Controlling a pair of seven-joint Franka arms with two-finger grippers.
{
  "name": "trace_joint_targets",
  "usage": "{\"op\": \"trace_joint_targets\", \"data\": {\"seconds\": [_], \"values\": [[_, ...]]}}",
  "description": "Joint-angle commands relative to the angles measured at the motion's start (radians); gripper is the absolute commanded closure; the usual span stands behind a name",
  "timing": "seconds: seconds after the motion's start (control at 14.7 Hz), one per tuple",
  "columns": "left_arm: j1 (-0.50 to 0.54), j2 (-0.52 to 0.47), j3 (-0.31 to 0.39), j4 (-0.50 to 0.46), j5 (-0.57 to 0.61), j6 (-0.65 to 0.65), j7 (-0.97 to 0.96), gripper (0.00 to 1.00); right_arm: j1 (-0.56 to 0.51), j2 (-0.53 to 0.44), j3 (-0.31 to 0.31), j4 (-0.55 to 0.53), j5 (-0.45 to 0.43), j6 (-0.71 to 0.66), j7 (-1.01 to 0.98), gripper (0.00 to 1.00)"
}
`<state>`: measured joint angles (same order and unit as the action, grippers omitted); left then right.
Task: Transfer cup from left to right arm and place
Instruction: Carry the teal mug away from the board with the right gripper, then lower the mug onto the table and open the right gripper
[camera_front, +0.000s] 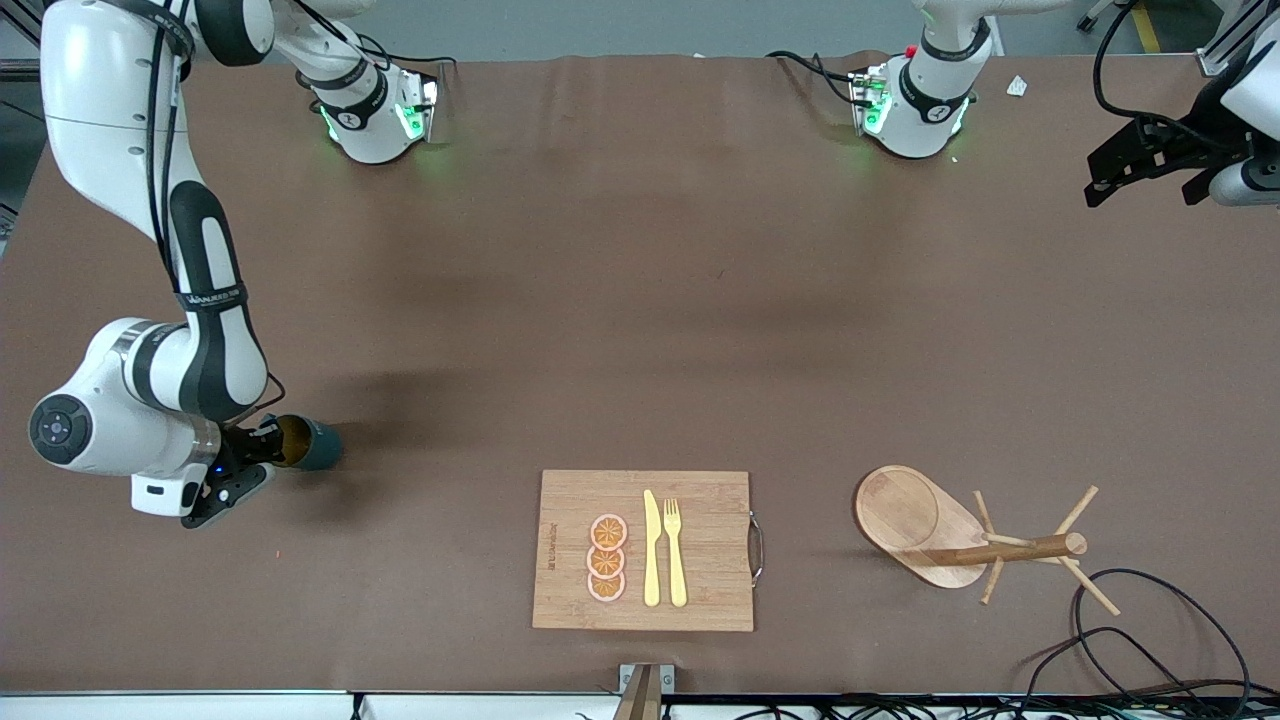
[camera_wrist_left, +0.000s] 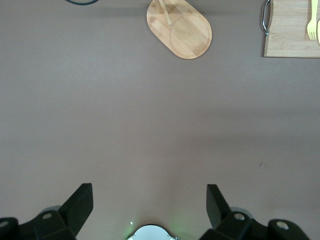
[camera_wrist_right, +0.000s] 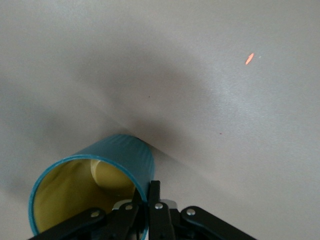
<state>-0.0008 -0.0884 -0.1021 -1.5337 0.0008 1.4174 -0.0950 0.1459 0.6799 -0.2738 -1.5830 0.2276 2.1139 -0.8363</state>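
Now the right gripper (camera_front: 262, 452) is pinching the rim of the cup (camera_front: 305, 444), one finger inside the yellowish-tan interior and one outside the teal wall; the cup is upright in the grip, low over the table (camera_front: 640, 330) toward the right arm's end. In the right wrist view the cup (camera_wrist_right: 95, 187) is showing its open mouth, with the fingers (camera_wrist_right: 152, 210) clamping its edge. The left gripper (camera_front: 1140, 165) is waiting aloft over the left arm's end of the table, its fingers (camera_wrist_left: 77, 205) spreading wide with nothing between them. A cutting board (camera_front: 700, 500) carrying orange slices (camera_front: 607, 558), a knife (camera_front: 651, 548) and a fork (camera_front: 675, 550) is sitting near the front camera's edge; a wooden peg rack (camera_front: 965, 540) is standing beside it, toward the left arm's end.
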Motion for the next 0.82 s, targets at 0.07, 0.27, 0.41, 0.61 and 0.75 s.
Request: {"op": "trace_joint_targets", "data": {"seconds": [0.07,0.27,0.41,0.61,0.75], "values": [[0.004,-0.017,0.001,-0.031,-0.007,0.005,0.000,0.00,-0.006,-0.008,0.013,-0.002,-0.008,0.005,0.000,0.22],[0.004,-0.025,-0.011,-0.052,-0.005,0.020,0.000,0.00,-0.005,-0.022,0.013,0.027,-0.008,-0.005,-0.001,0.00],[0.009,-0.027,-0.013,-0.063,-0.004,0.031,0.000,0.00,-0.003,-0.061,0.013,0.035,-0.007,-0.006,0.002,0.00],[0.010,-0.028,-0.013,-0.062,-0.004,0.031,0.000,0.00,-0.003,-0.170,0.012,0.032,-0.008,-0.038,0.084,0.00],[0.010,-0.027,-0.013,-0.063,-0.001,0.037,0.000,0.00,0.000,-0.245,0.007,0.034,-0.019,-0.147,0.185,0.00]]}}
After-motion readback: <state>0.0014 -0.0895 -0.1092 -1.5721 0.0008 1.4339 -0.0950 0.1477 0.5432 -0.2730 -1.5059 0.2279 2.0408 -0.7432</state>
